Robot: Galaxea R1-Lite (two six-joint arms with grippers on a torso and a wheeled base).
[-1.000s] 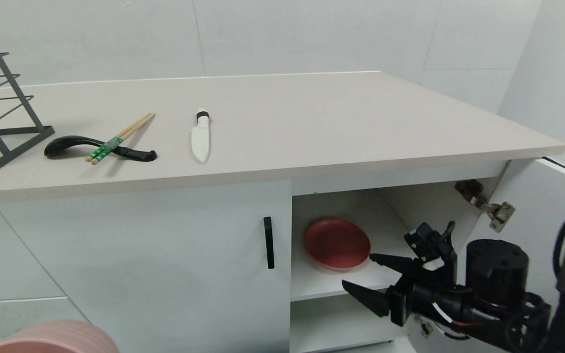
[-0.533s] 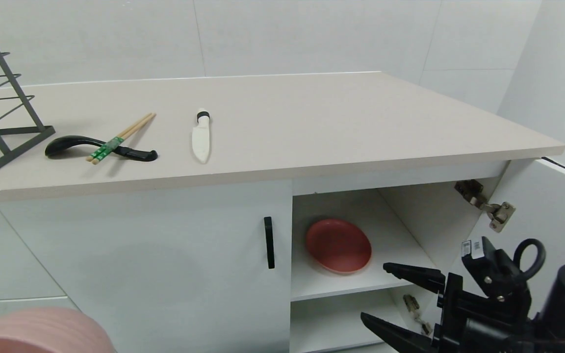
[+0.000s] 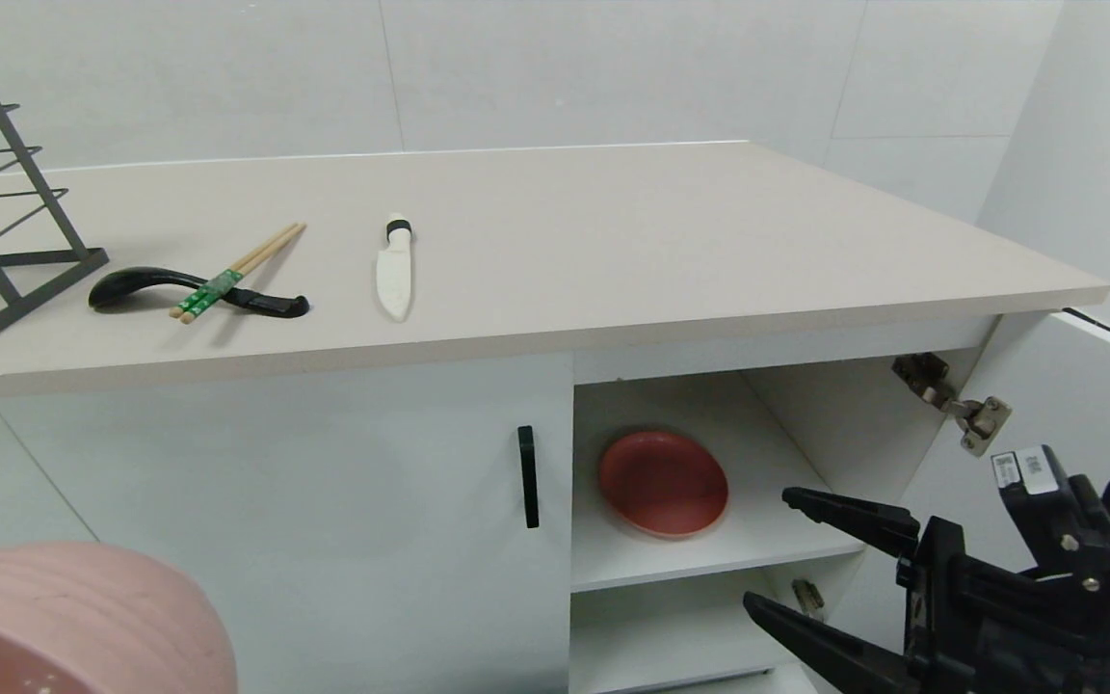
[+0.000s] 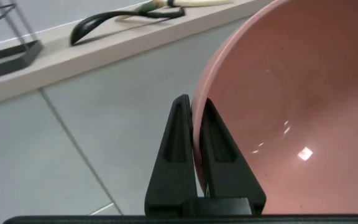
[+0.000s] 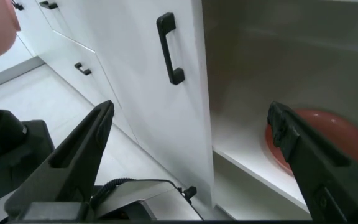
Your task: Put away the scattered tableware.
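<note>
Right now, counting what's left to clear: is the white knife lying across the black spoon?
No, the chopsticks cross the spoon; the knife lies apart.

A pale bench (image 3: 613, 231) runs along a white tiled wall (image 3: 516, 67), and a dark wire rack (image 3: 35, 297) stands at its left end. Below it, the left cabinet door (image 3: 276, 511) is shut, with a black vertical handle (image 3: 528, 477) near its right edge. The right door (image 3: 1085, 386) stands swung open on a metal hinge (image 3: 960, 405), baring a white shelf (image 3: 757, 540) inside.
</note>
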